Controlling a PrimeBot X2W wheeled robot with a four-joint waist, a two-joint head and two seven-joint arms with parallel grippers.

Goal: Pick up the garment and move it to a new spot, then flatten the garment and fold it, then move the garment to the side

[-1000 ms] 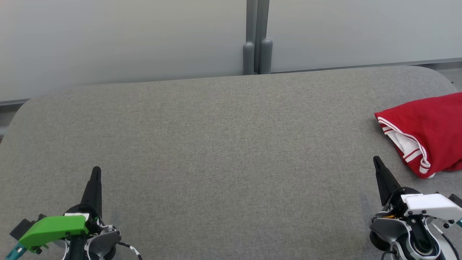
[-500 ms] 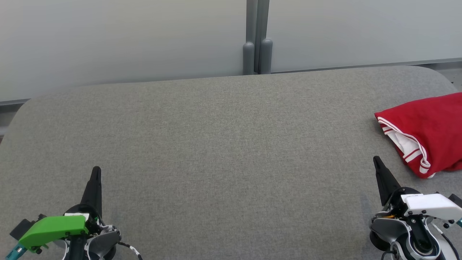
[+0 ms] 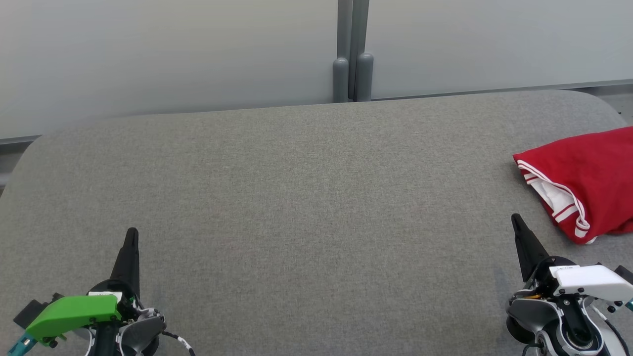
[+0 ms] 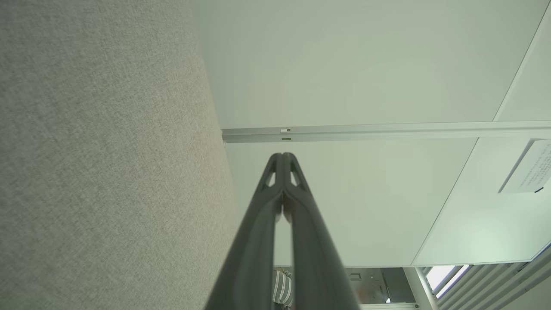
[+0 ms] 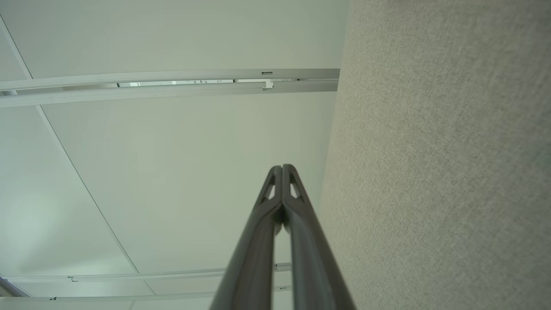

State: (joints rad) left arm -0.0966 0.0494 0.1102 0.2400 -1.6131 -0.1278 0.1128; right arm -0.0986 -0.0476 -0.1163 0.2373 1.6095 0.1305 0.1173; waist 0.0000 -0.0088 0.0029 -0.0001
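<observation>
We see a folded red fabric garment with white striped trim lying at about 3 o'clock on our wide grey fabric-covered table with rounded corners, running off the head view's right edge. Our left tool, under its green plastic wrist cover, sits at about 7 o'clock with its two long dark fingers pressed together and holding nothing; the left wrist view shows the tips meeting. Our right tool, under a white plastic wrist cover, sits at about 5 o'clock, likewise closed to a point and empty, as the right wrist view confirms. The garment lies near it, towards 1 o'clock, not touching. Two grey rounded posts stand at 12 o'clock behind the table.
</observation>
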